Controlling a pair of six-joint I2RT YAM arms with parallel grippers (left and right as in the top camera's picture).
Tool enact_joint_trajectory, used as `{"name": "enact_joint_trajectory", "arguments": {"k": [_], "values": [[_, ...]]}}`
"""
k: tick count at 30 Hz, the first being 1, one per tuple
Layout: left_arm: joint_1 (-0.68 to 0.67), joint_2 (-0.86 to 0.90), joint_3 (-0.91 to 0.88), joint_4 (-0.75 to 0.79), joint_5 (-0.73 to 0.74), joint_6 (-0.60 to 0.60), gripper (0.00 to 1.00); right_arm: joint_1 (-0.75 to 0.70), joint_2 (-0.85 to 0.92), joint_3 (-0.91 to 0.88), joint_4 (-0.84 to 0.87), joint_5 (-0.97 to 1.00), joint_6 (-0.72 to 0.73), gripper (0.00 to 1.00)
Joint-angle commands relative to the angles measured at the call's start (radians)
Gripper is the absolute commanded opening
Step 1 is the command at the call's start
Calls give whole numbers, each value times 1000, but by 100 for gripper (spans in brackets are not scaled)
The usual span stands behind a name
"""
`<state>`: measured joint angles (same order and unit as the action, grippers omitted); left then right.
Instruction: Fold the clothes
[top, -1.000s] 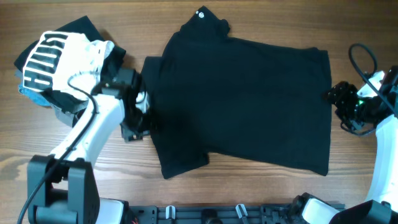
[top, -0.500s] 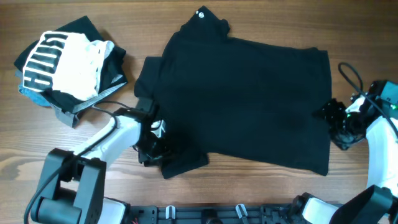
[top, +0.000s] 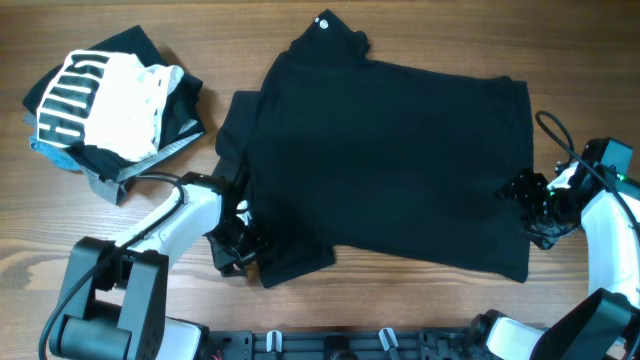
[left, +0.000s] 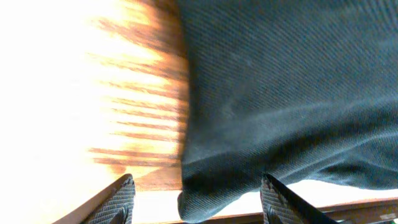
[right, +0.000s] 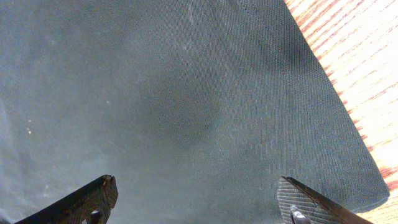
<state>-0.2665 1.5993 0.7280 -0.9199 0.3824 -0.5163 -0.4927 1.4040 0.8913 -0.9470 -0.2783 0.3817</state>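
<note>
The black T-shirt (top: 390, 160) lies spread flat across the middle of the table, its tiny white round logo (top: 322, 24) at the far edge. My left gripper (top: 240, 255) is open at the shirt's near-left corner. In the left wrist view its fingers (left: 196, 199) straddle the edge of the black fabric (left: 286, 93), which lies on the wood. My right gripper (top: 525, 205) is open at the shirt's right edge. In the right wrist view its fingers (right: 199, 199) are spread wide just above the black fabric (right: 174, 93) near the hem.
A pile of folded garments (top: 105, 95), topped by a white one with black striped print, sits at the far left. Bare wood (top: 420, 300) lies along the front edge, and a black rail (top: 350, 345) runs below it.
My left gripper moved toward me along the shirt's left side to its near-left corner. My right gripper moved left and toward me, onto the shirt's right edge.
</note>
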Motion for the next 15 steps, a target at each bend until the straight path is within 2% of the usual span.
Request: {"name": "enact_joint_trajectory", "arguments": {"k": [1, 3, 5, 8, 12, 13, 15], "values": [[-12, 11, -11, 44, -13, -21, 65, 1, 6, -2, 4, 20, 14, 88], [-30, 11, -21, 84, -13, -55, 64, 1, 6, -2, 3, 20, 14, 88], [-54, 13, -36, 117, -13, -88, 50, 1, 6, -2, 0, 21, 14, 88], [-85, 20, -50, 119, -13, -102, 40, 1, 6, -2, -7, 21, 14, 88], [-96, 21, -54, 117, -13, -102, 15, 1, 6, -6, -24, 57, 44, 88], [-96, 21, -54, 119, -13, -101, 4, 1, 6, -11, -24, 62, 45, 88], [-95, 20, -54, 116, -12, -101, 4, 1, 6, -29, -22, 65, 46, 88]]}}
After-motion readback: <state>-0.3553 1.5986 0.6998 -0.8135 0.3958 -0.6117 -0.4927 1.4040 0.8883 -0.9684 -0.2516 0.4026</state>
